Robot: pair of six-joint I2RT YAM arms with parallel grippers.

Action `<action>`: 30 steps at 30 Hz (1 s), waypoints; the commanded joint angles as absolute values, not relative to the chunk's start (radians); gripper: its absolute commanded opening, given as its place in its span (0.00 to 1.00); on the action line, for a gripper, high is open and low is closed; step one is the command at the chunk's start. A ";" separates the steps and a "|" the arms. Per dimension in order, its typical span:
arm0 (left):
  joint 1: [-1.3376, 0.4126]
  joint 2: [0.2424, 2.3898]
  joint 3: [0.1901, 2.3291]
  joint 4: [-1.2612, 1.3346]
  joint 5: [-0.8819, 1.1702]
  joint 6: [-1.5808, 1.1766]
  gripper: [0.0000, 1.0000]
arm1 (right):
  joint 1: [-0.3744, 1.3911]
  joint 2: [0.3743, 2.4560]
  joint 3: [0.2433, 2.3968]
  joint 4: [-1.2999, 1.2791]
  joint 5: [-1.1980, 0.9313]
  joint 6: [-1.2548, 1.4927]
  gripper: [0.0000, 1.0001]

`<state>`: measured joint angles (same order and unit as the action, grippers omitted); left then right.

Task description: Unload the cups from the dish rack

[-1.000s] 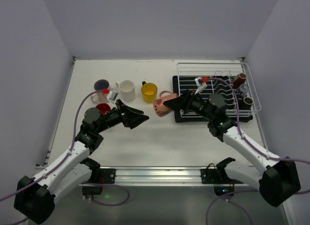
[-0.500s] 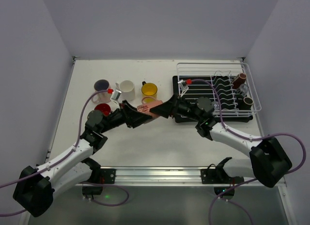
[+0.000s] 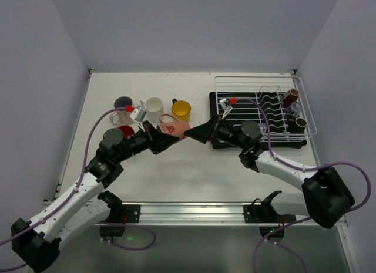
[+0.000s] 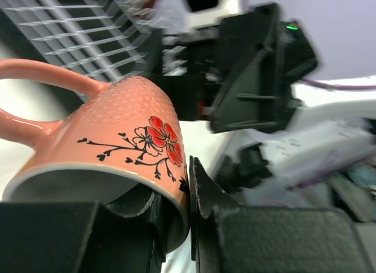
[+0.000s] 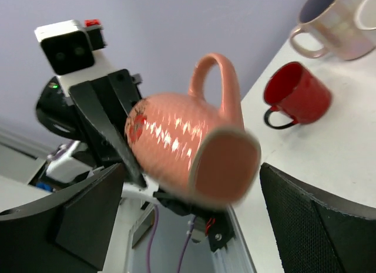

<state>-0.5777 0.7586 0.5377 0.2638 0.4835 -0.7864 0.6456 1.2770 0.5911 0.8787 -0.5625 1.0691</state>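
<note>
My left gripper point(image 4: 176, 208) has just closed. A second ago its jaws were spread and short of the cup. Now they pinch the wall of the pink mug point(image 4: 117, 126) at the rim, one finger inside the mouth and one outside by the flower print. The mug lies on its side in the air, its handle on the upper side in both wrist views and its bottom turned toward my other arm.

My right gripper point(image 5: 191, 173) was carrying the mug a moment ago and has now sprung wide. Its fingers stand off on either side of the mug's base, and I see no contact there. By my judgement the weight has passed to my left side, so only the parting is left of the handover.

This meeting point hangs over the table point(image 3: 194, 173), between two groups of things. On my left the red cup point(image 3: 124, 131), cream mug point(image 3: 122, 105), white cup point(image 3: 154, 108) and yellow cup point(image 3: 181, 110) already stand unloaded. On my right the dish rack point(image 3: 252, 78) still holds a brown cup point(image 3: 289, 98) and a second cup point(image 3: 301, 122) at its right end.

I expect my right arm should back straight off before my left swings away. A pinch on the rim alone is thin, and the mug could pivot in it.
</note>
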 commanded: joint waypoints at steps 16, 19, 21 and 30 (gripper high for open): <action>-0.569 1.187 0.988 -0.571 -0.118 -0.276 0.00 | 0.569 0.855 0.695 0.055 -0.179 0.597 0.99; -0.569 1.258 1.014 -0.571 -0.129 -0.253 0.00 | 0.569 0.835 0.675 0.051 -0.176 0.592 0.99; -0.569 1.304 1.028 -0.575 -0.144 -0.239 0.00 | 0.569 0.827 0.667 0.048 -0.179 0.589 0.99; -0.568 1.477 1.120 -0.626 -0.181 -0.187 0.00 | 0.571 0.805 0.607 0.094 -0.219 0.620 0.99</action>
